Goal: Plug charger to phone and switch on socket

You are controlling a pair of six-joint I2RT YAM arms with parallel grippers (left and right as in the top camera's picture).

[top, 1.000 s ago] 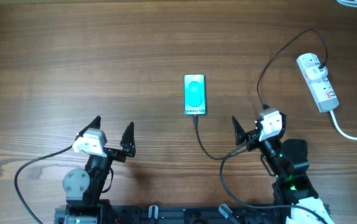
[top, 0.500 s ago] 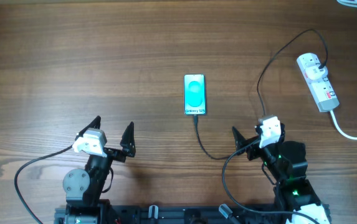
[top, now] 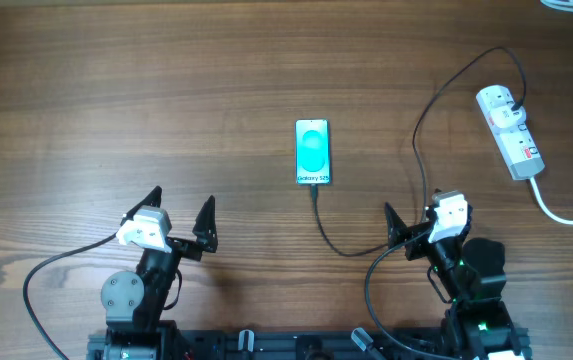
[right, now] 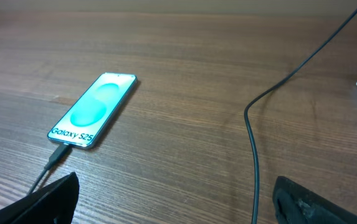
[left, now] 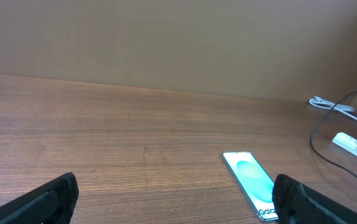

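Phone [top: 312, 152]: flat mid-table, port end toward arms.
Charger [right: 58, 154]: connector meets that port, seemingly seated.
Socket [top: 510, 133]: far right; switching likely remains.
Left gripper [top: 180, 201]: spread wide, empty.
Right gripper [right: 175, 202]: spread wide, empty, nearer socket.

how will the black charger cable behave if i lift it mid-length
Probably floppy: the charger cable lies in loose curves, so it should sag either side of a grip. It looks thin and light, so it may slip from a pinch. Lifting could tug the phone, since the tip sits at its end.
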